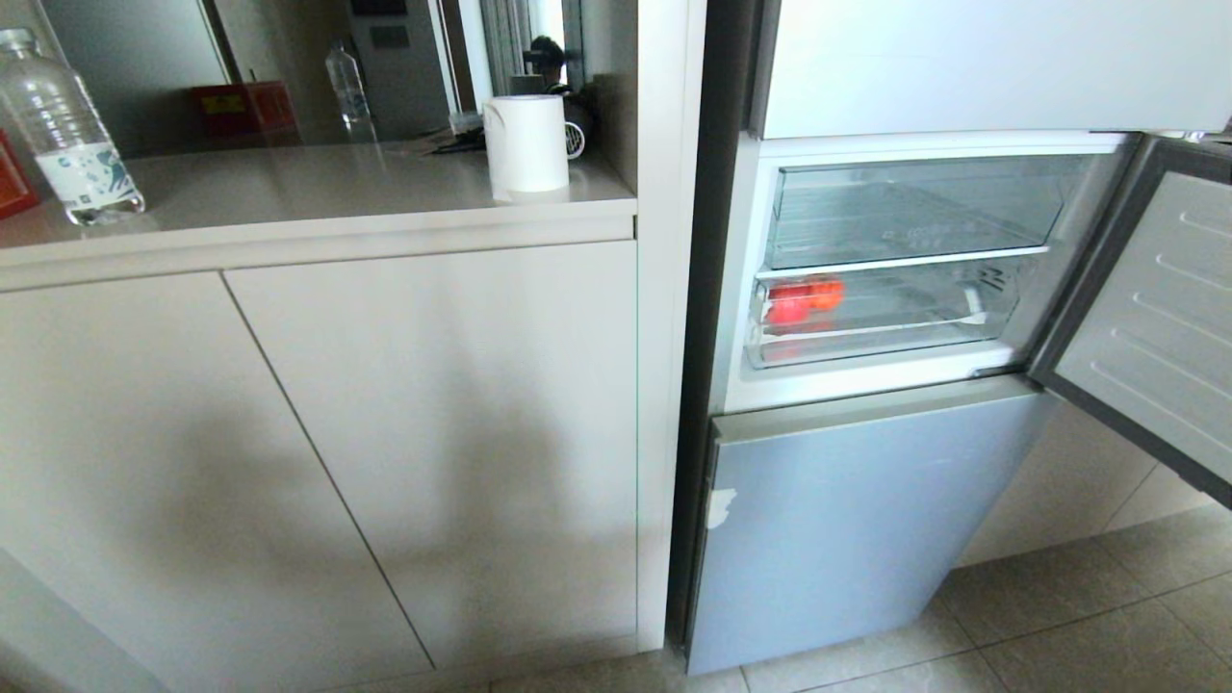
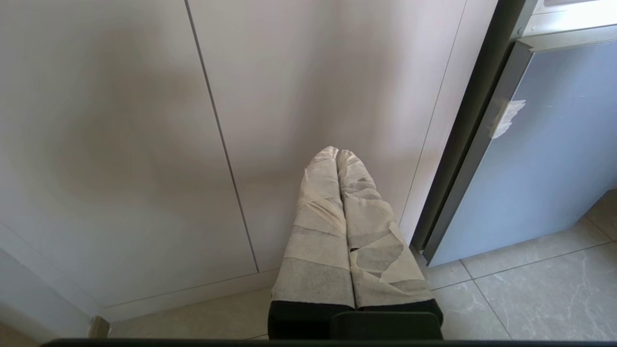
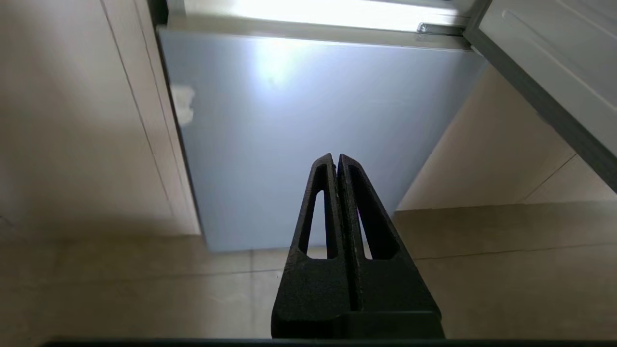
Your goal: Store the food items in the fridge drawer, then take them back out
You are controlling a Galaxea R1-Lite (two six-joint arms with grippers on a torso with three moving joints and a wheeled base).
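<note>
From the head view, a beige counter (image 1: 289, 192) runs over pale cabinet doors (image 1: 423, 433), with a tiled floor (image 1: 1088, 616) below at the right. On the counter stand a water bottle (image 1: 67, 135) and a white paper roll; the things behind them are too dim to name. To the right the fridge stands with its middle door (image 1: 1155, 327) swung open and cut off by the frame edge. Inside, the taller clear drawer (image 1: 914, 212) sits above the fridge drawer (image 1: 881, 322), and the food items (image 1: 804, 298) lie at that shallower drawer's left end, red and orange-red, blurred through the plastic. Neither arm shows here.

In the left wrist view, the left gripper (image 2: 337, 153), its fingers wrapped in pale tape, is pressed closed and empty before the cabinet doors, beside the blue-grey lower fridge door (image 2: 544, 159).

In the right wrist view, the right gripper (image 3: 336, 158) is closed with nothing between its black fingers, pointing at that same lower door, low over the floor. Glare washes out the fridge interior above.
</note>
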